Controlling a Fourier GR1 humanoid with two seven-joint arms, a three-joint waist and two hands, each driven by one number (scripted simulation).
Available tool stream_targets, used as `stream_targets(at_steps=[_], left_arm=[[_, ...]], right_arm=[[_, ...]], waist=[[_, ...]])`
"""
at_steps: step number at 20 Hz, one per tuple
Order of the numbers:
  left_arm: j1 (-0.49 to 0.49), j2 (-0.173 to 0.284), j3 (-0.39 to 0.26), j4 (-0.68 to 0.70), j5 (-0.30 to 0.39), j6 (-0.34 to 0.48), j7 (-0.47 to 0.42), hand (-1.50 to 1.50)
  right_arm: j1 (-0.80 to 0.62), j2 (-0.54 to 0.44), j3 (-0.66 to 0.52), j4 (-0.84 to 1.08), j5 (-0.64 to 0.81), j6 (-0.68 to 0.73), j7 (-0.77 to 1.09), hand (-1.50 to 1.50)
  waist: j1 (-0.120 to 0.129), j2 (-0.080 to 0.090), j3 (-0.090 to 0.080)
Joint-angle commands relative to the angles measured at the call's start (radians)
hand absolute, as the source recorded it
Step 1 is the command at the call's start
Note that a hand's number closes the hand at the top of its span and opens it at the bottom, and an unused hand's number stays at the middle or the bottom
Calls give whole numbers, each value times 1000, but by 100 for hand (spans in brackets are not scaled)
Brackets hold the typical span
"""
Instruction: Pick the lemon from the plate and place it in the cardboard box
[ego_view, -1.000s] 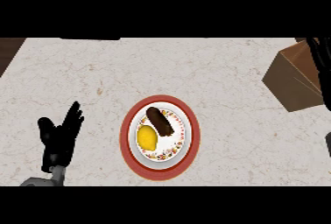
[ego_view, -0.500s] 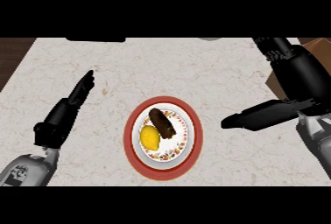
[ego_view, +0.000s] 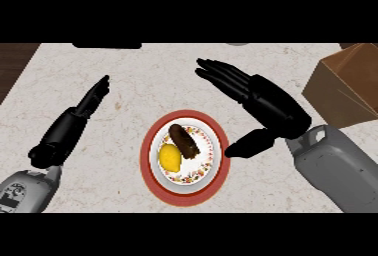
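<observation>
A yellow lemon (ego_view: 170, 157) lies on the left half of a red-rimmed white plate (ego_view: 184, 192) at the counter's middle, beside a dark brown oblong food item (ego_view: 184, 140). The brown cardboard box (ego_view: 347, 85) stands at the right edge, partly cut off. My right hand (ego_view: 269, 105) is open just right of and above the plate, fingers stretched toward the far left, thumb pointing down at the plate's right rim. My left hand (ego_view: 70, 125) is open at the left, fingers straight and pointing away, apart from the plate.
The counter's left edge (ego_view: 16, 80) drops to a dark wooden floor at the top left. Dark objects (ego_view: 107, 45) sit along the far edge. My grey right forearm (ego_view: 336, 170) fills the lower right.
My right hand has swung left from the box side to beside the plate, its fingers now spread over the counter above it. The left arm shifted slightly. Lemon and plate stay put.
</observation>
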Motion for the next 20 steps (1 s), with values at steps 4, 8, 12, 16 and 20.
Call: stream_targets(at_steps=[4,8,12,16,20], left_arm=[[-19,9,32,45,-4,-32,-28,0],[-41,-46,5,52,-26,-8,2,0],[45,4,45,11,-3,-45,-33,0],[11,-30,43,36,-40,-32,-36,0],[19,-7,82,2,-10,-85,-16,0]], right_arm=[[-125,-16,180,-17,186,183,187,-150],[-241,80,259,-15,225,327,335,-150],[-243,179,350,-79,275,422,538,-150],[-216,313,405,-96,329,486,715,-150],[-233,397,364,-43,322,607,805,-150]], waist=[[-23,-7,-1],[-21,-7,-1],[-14,-13,0],[-25,-9,0],[-18,-8,1]])
